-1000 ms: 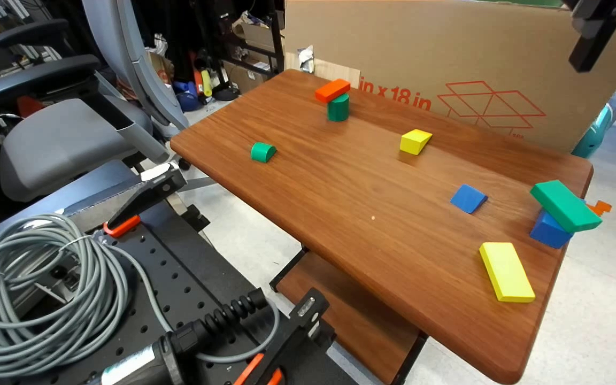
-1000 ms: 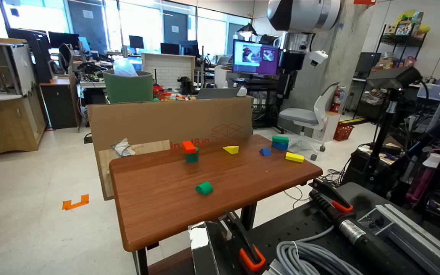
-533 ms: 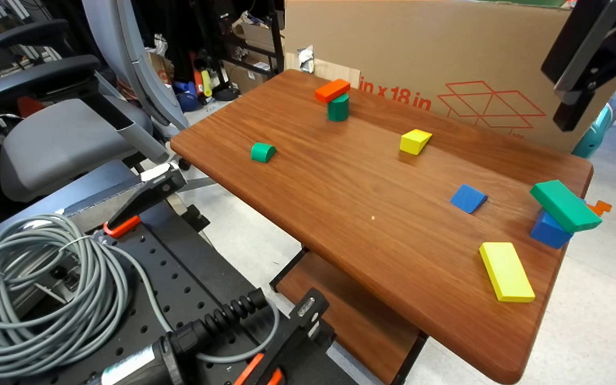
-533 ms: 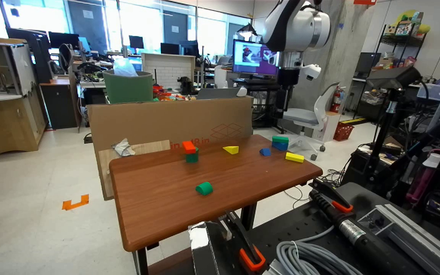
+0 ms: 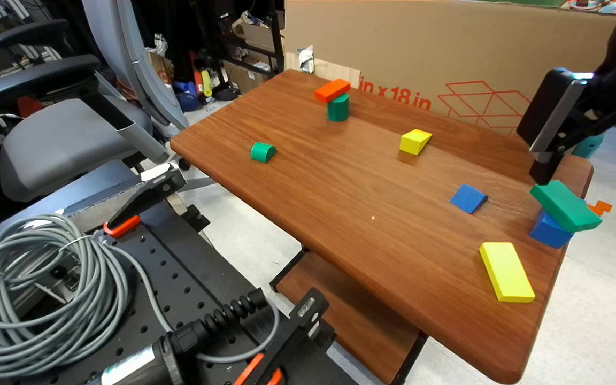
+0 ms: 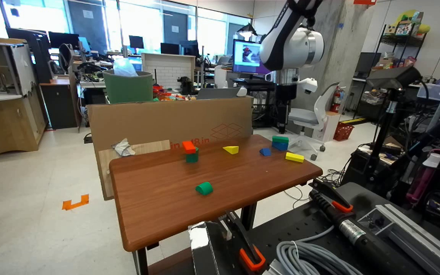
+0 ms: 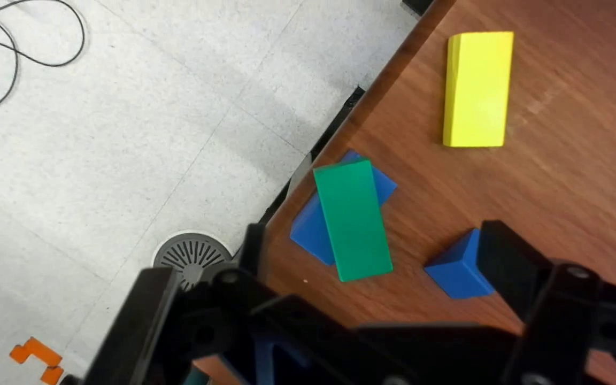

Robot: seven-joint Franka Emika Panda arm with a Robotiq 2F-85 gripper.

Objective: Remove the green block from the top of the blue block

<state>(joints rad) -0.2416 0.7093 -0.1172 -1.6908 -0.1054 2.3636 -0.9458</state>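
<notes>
The long green block (image 5: 566,206) lies flat, turned at an angle, on top of the chunky blue block (image 5: 548,231) near the table's end. Both also show in an exterior view, the green block (image 6: 280,139) above the blue block (image 6: 280,146). In the wrist view the green block (image 7: 356,230) covers the middle of the blue block (image 7: 310,227). My gripper (image 5: 594,168) is open and empty, pointing down above the stack, touching neither block. In the wrist view the gripper's (image 7: 375,238) fingers stand wide apart, the green block's near end between them in the picture.
A smaller blue wedge (image 7: 460,267) lies beside the stack, partly behind a finger in the wrist view. A yellow brick (image 5: 507,272), yellow wedge (image 5: 415,141), small green piece (image 5: 262,152) and orange block (image 5: 332,90) on a dark green piece (image 5: 338,108) stand on the table (image 5: 340,176).
My gripper has come down toward the stack, moving down in both exterior views and somewhat left in one. It stays open. The green block, blue block and other pieces have not moved.
</notes>
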